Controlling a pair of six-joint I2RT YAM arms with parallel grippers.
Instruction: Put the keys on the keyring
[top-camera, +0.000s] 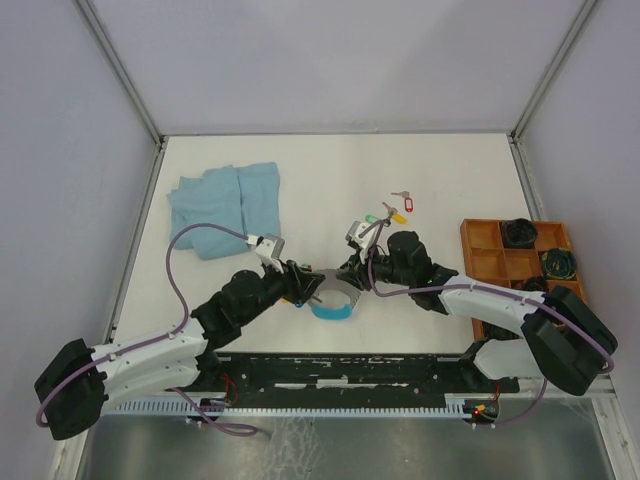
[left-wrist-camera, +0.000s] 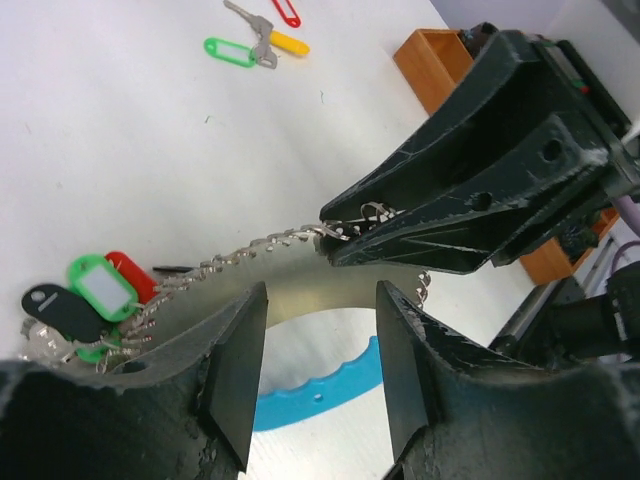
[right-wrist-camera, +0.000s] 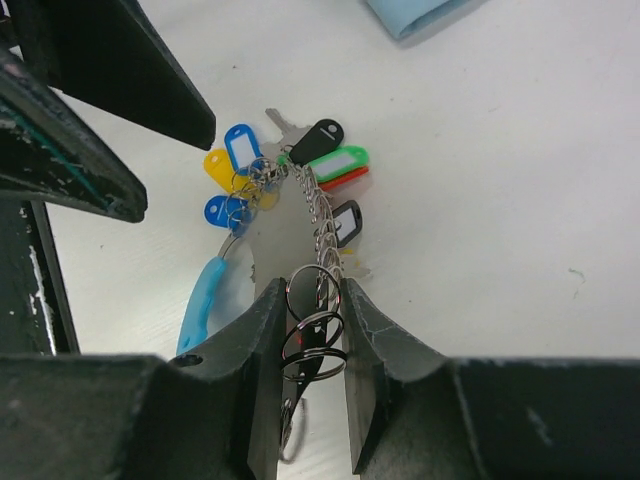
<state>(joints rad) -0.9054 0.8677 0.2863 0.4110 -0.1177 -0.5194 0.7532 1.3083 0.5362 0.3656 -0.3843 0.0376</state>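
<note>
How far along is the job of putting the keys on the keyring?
Done: several tagged keys already hang on the keyring. In hand: the right hand is shut on the keyring; the left hand is open and empty. Left: three loose keys, tagged green, yellow and red, lie apart on the table.

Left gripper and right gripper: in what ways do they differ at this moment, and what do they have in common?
The left gripper is open and holds nothing; the right gripper is shut on small rings. In the top view the left gripper reaches in from the left, the right gripper from the right. Both are black and sit low over the table, close together.
</note>
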